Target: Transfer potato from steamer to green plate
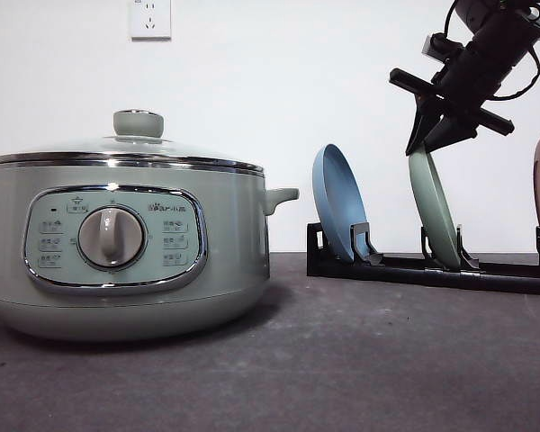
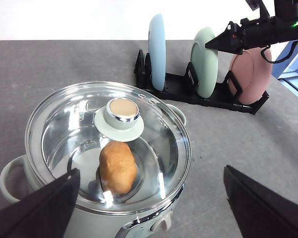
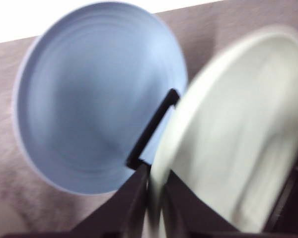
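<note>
Potato point(image 2: 117, 166) lies in the lidded steamer point(image 1: 126, 252), long axis 12-to-6 under the spread left hand point(image 2: 149, 208) in its wrist view, while the right hand point(image 1: 429, 135), at 2 o'clock from the steamer, pinches the racked green plate point(image 1: 434, 209) by its rim.

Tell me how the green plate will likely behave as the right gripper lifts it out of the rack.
The green plate looks rigid and smooth, so it may slip or pivot, since the right gripper pinches only its top rim. It stands on edge in the black rack, so its lower edge might catch on the slot. Probably breakable if dropped.
</note>
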`<state>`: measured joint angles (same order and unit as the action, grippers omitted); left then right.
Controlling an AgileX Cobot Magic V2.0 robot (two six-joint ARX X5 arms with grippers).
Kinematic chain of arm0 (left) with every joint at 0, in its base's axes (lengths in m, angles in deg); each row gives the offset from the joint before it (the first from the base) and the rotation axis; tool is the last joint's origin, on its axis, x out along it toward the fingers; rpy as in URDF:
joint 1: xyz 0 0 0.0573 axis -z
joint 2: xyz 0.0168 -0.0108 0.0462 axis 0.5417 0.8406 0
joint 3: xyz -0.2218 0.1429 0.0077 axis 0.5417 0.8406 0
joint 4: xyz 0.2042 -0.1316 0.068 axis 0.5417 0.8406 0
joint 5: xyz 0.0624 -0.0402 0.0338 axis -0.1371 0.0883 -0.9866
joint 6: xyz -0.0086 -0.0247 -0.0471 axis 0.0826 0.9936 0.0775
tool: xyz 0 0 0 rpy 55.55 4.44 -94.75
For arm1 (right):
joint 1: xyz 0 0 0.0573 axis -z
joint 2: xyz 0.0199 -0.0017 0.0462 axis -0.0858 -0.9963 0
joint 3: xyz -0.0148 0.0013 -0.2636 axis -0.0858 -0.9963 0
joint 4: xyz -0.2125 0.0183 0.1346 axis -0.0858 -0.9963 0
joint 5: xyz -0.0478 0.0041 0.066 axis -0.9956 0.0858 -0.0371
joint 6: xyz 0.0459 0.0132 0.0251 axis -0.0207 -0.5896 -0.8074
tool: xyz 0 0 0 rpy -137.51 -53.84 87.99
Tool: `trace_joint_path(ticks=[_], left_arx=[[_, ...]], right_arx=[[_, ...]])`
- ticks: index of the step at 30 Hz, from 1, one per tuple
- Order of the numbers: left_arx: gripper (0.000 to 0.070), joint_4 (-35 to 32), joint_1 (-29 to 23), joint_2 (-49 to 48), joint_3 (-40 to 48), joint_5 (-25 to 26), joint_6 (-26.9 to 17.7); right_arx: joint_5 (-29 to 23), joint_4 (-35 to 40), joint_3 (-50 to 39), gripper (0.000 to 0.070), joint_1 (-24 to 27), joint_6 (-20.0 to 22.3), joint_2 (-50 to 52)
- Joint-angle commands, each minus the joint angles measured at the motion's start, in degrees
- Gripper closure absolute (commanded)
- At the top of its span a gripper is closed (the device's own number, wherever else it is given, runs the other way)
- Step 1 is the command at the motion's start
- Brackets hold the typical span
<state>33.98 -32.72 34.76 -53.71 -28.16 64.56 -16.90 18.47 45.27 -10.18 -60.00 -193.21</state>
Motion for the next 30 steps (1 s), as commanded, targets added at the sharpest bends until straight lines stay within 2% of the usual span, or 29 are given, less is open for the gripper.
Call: trace_joint_path(ticks=[1,6,16,23,26,30], left_arx=[[0.0108,-0.4,0.0,0.3,-1.3,0.6,-0.7],[0.0108,-0.5,0.0,0.3,-1.3,0.6,-0.7],[0.0108,-0.4,0.0,0.3,-1.3,0.6,-0.7],[0.0108,-0.5,0.0,0.3,-1.3,0.6,-0.7],[0.0108,-0.5,0.0,0.3,-1.3,0.6,-0.8],[0.0108,-0.6,0.0,0.3,-1.3,0.6,-0.8]], right_arx=[[0.3,0.7,1.4,0.0693,-0.2,-0.2,-0.6],[1.1,0.7,1.4,0.0693,-0.2,-1.8,-0.3],[2.2,2.6,1.4,0.0693,-0.5,-1.9,5.6],[6.6,2.6,1.4,0.0693,-1.3,-1.8,12.6],[7.9,0.3,1.4,0.0693,-2.2,-0.2,15.8],[7.8,-6.3,1.4,0.0694,-4.4,4.8,20.5]])
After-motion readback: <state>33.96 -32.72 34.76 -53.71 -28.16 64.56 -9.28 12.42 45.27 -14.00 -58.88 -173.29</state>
